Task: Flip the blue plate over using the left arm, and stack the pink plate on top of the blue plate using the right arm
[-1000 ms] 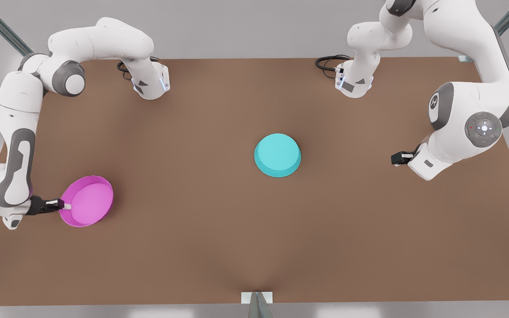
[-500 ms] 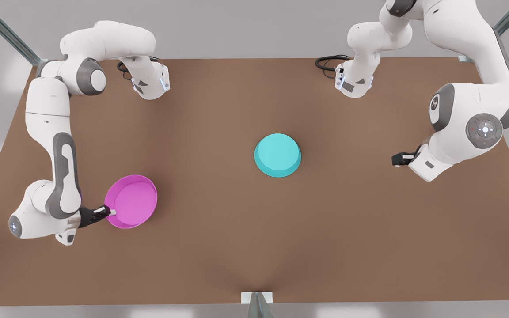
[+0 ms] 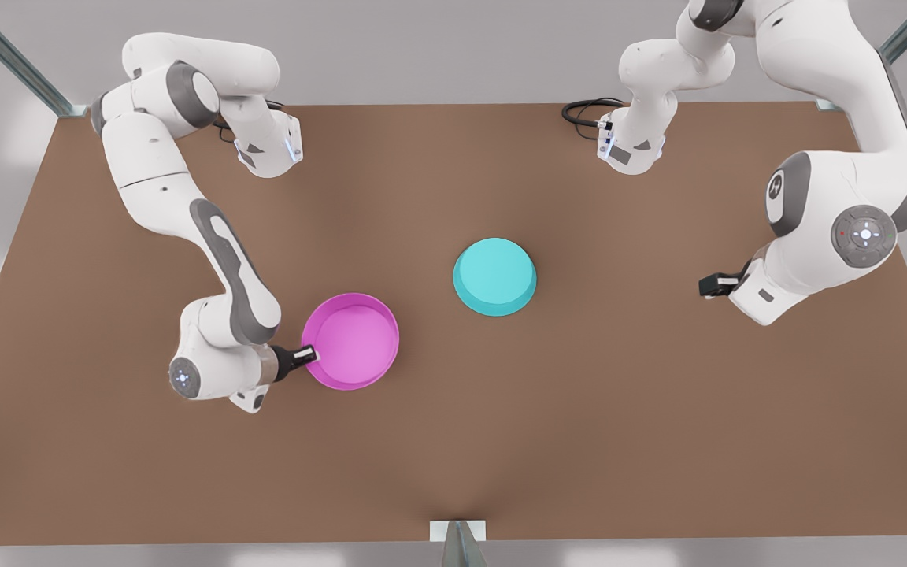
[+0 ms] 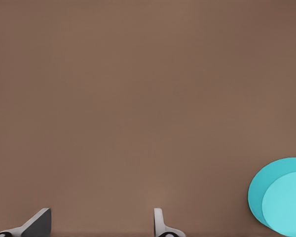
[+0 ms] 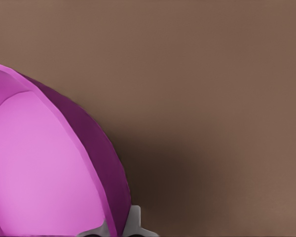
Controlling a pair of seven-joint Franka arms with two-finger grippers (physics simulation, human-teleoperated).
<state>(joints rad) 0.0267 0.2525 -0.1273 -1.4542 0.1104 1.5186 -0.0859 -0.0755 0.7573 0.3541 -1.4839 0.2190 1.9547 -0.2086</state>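
No readable text; the arm (image 3: 776,187) bears what may be a logo.

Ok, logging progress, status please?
Right gripper shut on pink plate rim, carrying. Left gripper open, waiting. Blue plate upside down on table; path clear.

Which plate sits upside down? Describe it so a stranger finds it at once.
On the brown table, look near the middle, between the two arms. The blue plate lies there base-up, free of either claw. The pink plate, rim-up, is gripped by the right claw.
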